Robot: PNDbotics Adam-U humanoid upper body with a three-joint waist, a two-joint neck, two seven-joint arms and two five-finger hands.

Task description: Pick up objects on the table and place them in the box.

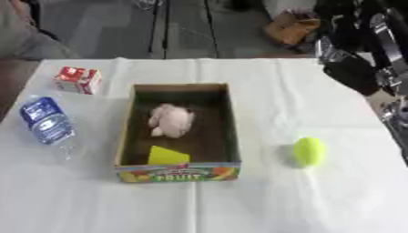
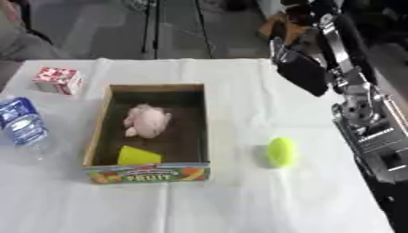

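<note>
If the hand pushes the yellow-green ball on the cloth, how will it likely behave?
The yellow-green ball looks round and smooth, so it would probably roll away at a nudge. It lies on flat white cloth with nothing beside it to stop it. Closing the fingers around it from above seems safer than pushing.

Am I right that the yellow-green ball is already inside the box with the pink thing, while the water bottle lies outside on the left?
Not quite. The left eye view shows the yellow-green ball on the tablecloth, right of the box. The pink thing is inside, and the water bottle does lie outside on the left.
</note>
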